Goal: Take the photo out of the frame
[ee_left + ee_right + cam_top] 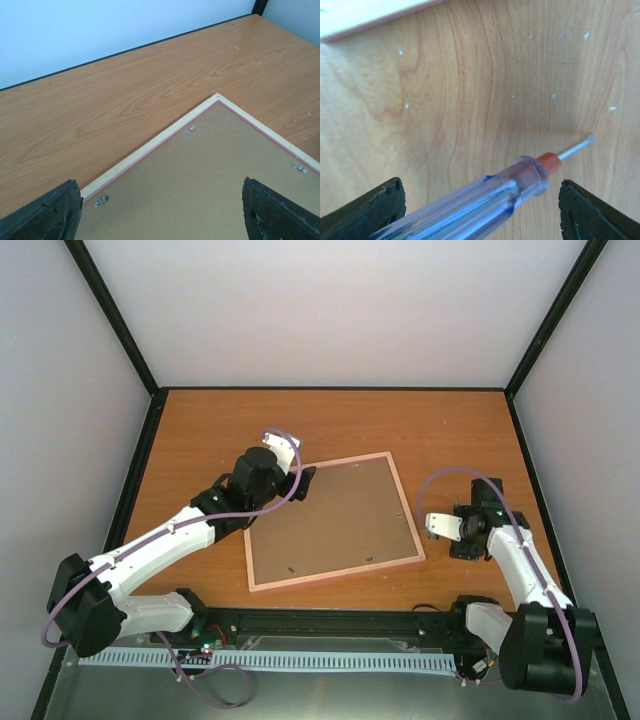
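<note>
Overhead, left wrist sharing frame (330, 525)

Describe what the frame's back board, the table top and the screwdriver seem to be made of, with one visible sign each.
Back board: probably fibreboard, matt; even brown, no grain. Table top: wood or wood-look laminate, smooth; flowing grain with a slight sheen. Screwdriver: glossy clear plastic handle, since it is see-through with a blue tint; thin grey shaft, likely metal.

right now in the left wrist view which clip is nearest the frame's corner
The upper middle clip, just below the frame corner; the lower-left clip and right clip sit farther along.
</note>
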